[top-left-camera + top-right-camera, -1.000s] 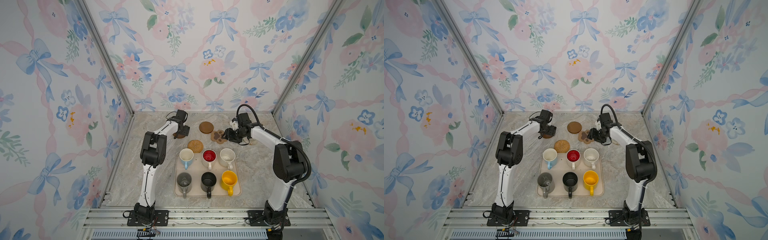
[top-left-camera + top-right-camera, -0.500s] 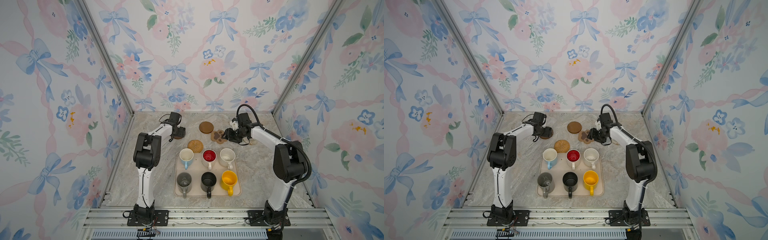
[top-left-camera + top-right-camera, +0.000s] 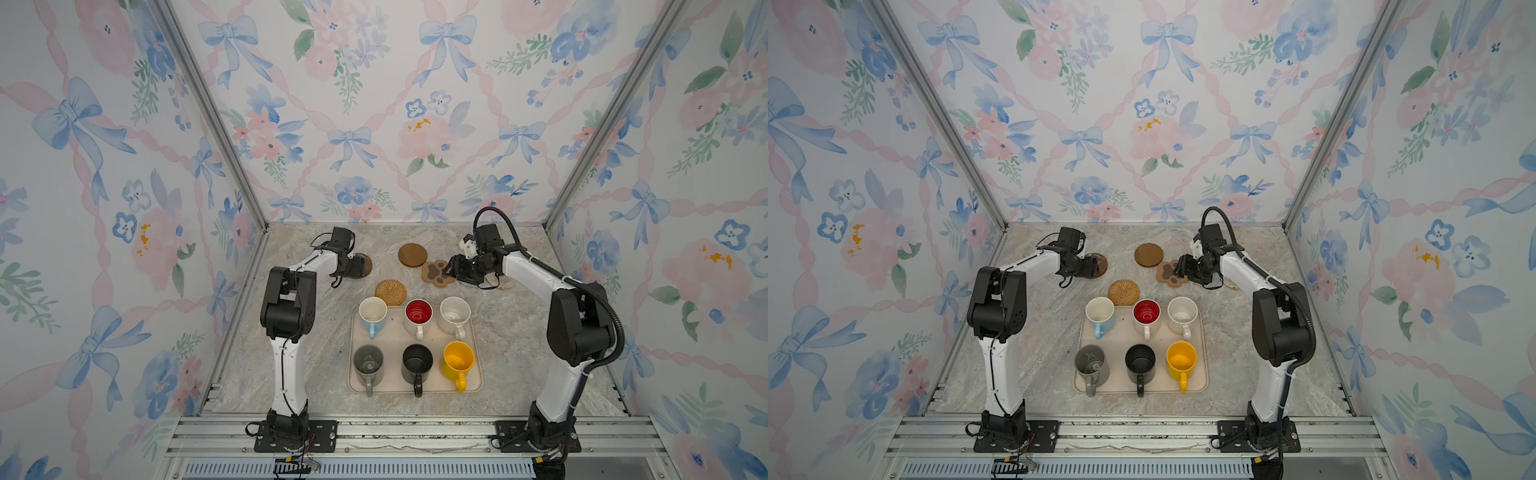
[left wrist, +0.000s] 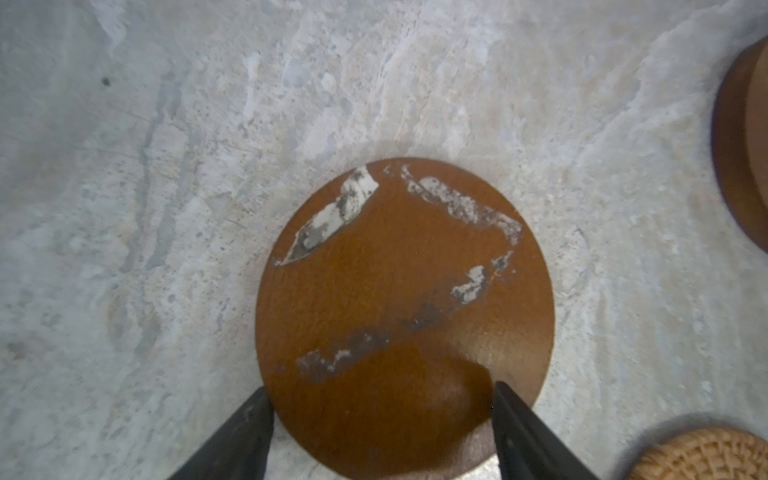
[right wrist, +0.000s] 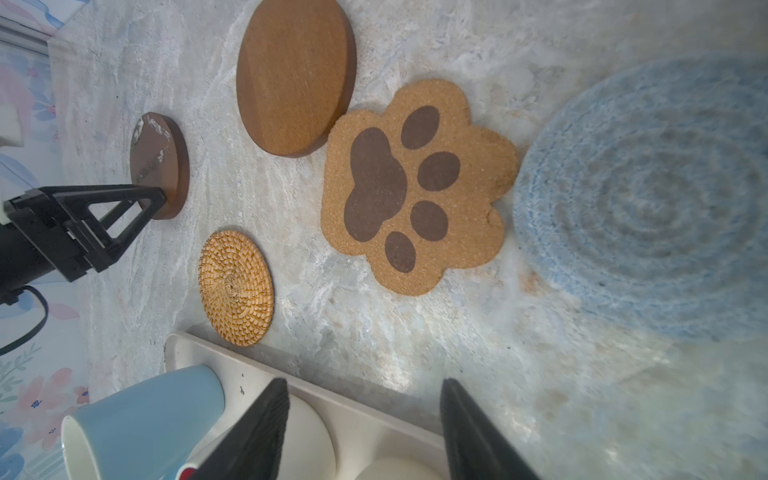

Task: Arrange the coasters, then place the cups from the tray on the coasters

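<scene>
Left arm's elbow has swung left while the left gripper (image 4: pixel 382 397), jaws wide and holding nothing, stays over the scuffed brown disc (image 4: pixel 405 270), seemingly placed far left; right gripper (image 5: pixel 365 384) open, empty; mugs (image 3: pixel 417 311) still on tray (image 3: pixel 392 384).

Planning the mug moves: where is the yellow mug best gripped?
Likely the rim on its right, from above, straddling the wall: the yellow mug stands upright and open, handle toward the near tray edge, black mug close on its left.
</scene>
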Available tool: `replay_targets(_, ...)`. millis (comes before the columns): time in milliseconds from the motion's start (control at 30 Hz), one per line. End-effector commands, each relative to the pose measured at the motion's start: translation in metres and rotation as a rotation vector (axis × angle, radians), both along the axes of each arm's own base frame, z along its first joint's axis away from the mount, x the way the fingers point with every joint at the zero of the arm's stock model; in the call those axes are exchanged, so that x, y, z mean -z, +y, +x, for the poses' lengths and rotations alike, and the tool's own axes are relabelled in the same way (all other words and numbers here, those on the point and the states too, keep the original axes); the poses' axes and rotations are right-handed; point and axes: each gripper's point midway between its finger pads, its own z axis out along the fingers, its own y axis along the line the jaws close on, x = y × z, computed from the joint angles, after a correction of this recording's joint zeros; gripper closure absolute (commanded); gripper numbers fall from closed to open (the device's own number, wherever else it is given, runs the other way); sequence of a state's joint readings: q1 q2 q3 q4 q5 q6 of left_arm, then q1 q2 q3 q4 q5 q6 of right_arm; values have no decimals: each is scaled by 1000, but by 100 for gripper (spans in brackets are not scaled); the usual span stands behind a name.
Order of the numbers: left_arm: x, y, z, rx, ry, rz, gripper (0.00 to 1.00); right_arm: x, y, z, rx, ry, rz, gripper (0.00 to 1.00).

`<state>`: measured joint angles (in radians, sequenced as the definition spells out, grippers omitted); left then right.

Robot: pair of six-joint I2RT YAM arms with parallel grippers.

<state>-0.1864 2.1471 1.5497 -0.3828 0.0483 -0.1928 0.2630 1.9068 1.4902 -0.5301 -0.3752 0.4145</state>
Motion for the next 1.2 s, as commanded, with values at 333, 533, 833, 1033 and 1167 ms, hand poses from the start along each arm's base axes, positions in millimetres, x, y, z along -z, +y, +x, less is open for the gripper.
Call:
replay_targets(333,-48,-4,-30,-6,21,-39,21,-38,29,80,-62,-85,125,40)
replay_targets(533,-65,-2,-26,-28,-19,-36,21,-18,30,111,-51,-48,151,40)
replay_targets(833,-89,-11,-9,-35,-81,-95,30,19,33,141,-43,28,253,46)
replay_targets(1033,-102,-20,-3,-30,-120,-160,37,34,42,156,-23,46,369,49)
replay_targets(1167,-107,-22,-1,-31,-131,-177,43,45,47,160,-13,60,402,50)
